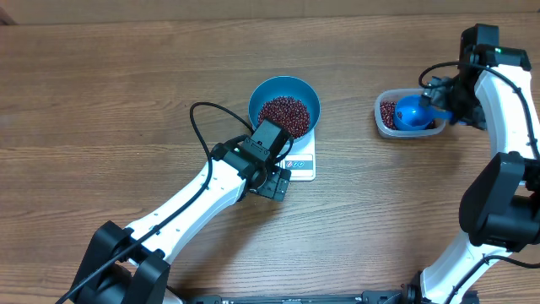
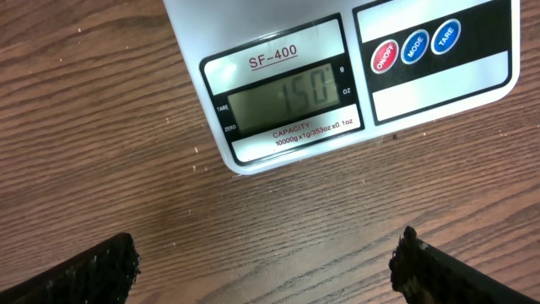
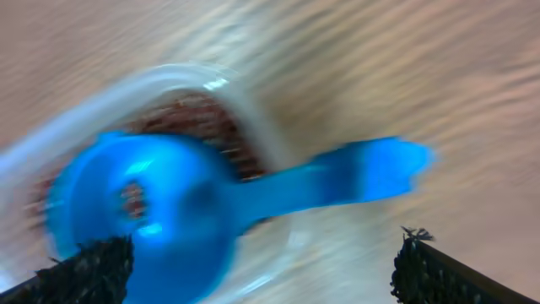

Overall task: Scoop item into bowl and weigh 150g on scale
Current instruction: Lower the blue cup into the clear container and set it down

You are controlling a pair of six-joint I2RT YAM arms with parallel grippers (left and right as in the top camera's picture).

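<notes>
Both jaws: spread wide, nothing held.
Left gripper (image 2: pixel 266 241): over bare table (image 2: pixel 101 127), just short of the scale's front edge.
Scale (image 2: pixel 253 19): straight ahead of the left jaws; display (image 2: pixel 287 97) reads 150.
Bowl (image 1: pixel 268 89): on the scale, beyond the display.
Beans (image 1: pixel 283 114): heaped in the bowl; more lie in the tub (image 1: pixel 381 118).
Scoop (image 1: pixel 412 112): in the tub, well right of the bowl; long axis runs across the right jaw gap, handle toward the right-hand finger.
Right gripper (image 3: pixel 266 241): above the scoop; contact cannot be told, view blurred.
Nearer arm: right for the scoop, left for the scale.
Judgement: target weight appears met; no further scoop is called for.
</notes>
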